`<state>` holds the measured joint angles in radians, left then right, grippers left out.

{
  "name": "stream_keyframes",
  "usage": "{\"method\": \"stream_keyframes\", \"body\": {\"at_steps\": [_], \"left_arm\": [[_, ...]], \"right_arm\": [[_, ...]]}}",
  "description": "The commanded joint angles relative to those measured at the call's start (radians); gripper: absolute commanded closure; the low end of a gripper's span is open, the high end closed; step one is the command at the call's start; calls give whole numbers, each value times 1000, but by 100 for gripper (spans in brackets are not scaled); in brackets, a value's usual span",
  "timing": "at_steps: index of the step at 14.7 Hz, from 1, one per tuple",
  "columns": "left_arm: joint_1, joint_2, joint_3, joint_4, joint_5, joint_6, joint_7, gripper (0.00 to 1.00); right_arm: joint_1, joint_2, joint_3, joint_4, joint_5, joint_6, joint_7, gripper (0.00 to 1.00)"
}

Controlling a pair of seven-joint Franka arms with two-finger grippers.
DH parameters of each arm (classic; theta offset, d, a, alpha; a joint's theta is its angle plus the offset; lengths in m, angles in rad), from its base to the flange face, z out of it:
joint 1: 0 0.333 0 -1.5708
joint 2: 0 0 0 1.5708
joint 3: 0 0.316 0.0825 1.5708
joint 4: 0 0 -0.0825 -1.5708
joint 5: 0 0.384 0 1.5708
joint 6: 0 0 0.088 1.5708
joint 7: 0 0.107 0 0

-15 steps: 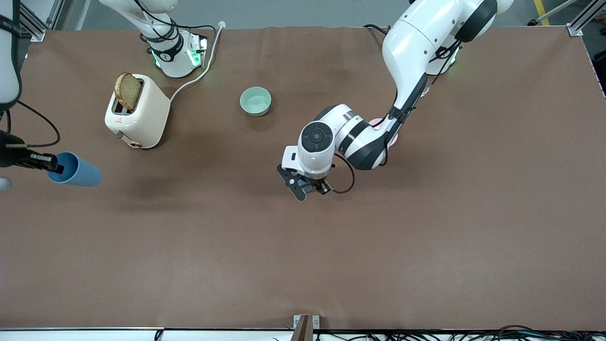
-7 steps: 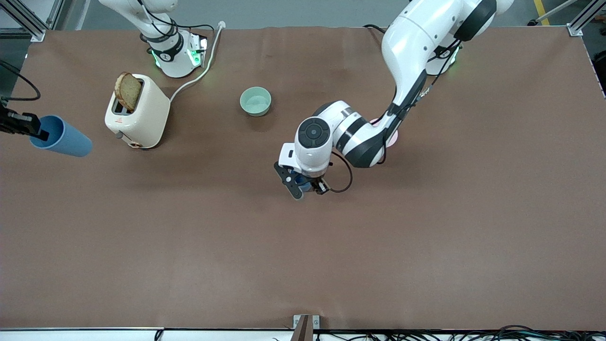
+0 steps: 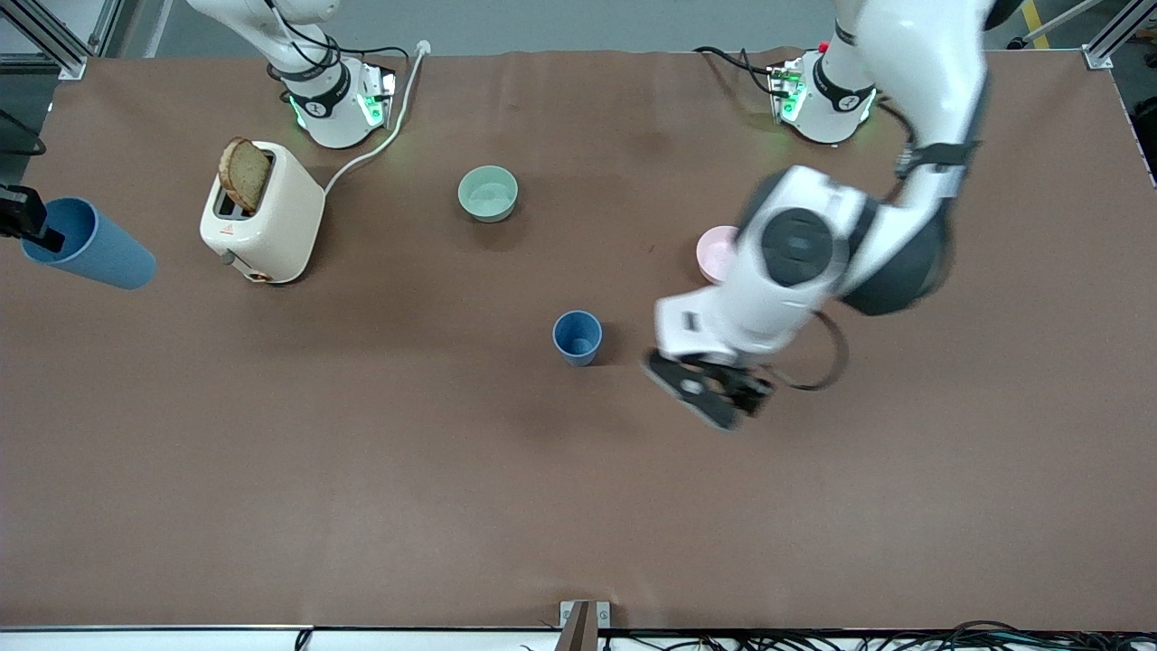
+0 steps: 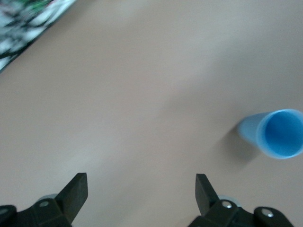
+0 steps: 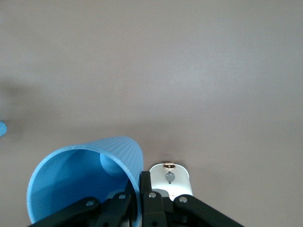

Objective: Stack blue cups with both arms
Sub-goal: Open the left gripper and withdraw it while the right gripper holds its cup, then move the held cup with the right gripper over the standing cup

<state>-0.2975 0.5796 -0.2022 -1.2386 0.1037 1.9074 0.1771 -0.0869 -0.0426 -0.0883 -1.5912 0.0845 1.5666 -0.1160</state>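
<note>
My left gripper point(image 3: 714, 395): low and right of centre in the front view, fingers spread wide, gripping nothing, up over bare table point(image 3: 578, 506).
Standing blue cup point(image 3: 577, 336): centre of the front view, upright on the table, apart from my left gripper.
Held blue cup point(image 3: 86, 255): at the front view's left edge, tilted in the air.
My right gripper point(image 3: 27, 226): clamped on that cup's rim, one finger inside.
Toaster point(image 3: 262, 212): upper left of the frame.
</note>
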Motion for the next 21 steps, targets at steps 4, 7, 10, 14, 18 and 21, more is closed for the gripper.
{"method": "stream_keyframes", "body": {"at_steps": [4, 7, 10, 14, 18, 21], "left_arm": [[208, -92, 9, -31, -22, -103, -166, 0], [236, -148, 79, -36, -33, -114, -185, 0], [276, -216, 134, -41, -53, -174, -221, 0], [258, -332, 214, -61, -105, -237, -269, 0], [271, -400, 211, -106, -111, -297, -269, 0], [271, -518, 207, -298, -108, -195, -259, 0]], "right_arm": [[76, 21, -1, 36, 1, -27, 149, 96], [176, 39, -1, 36, 7, -11, 272, 96], [277, 67, -1, 34, 44, 48, 364, 96], [419, 133, -1, 34, 58, 166, 521, 96], [559, 210, 1, 31, 58, 292, 665, 96], [648, 271, -1, 30, 58, 361, 719, 96]]}}
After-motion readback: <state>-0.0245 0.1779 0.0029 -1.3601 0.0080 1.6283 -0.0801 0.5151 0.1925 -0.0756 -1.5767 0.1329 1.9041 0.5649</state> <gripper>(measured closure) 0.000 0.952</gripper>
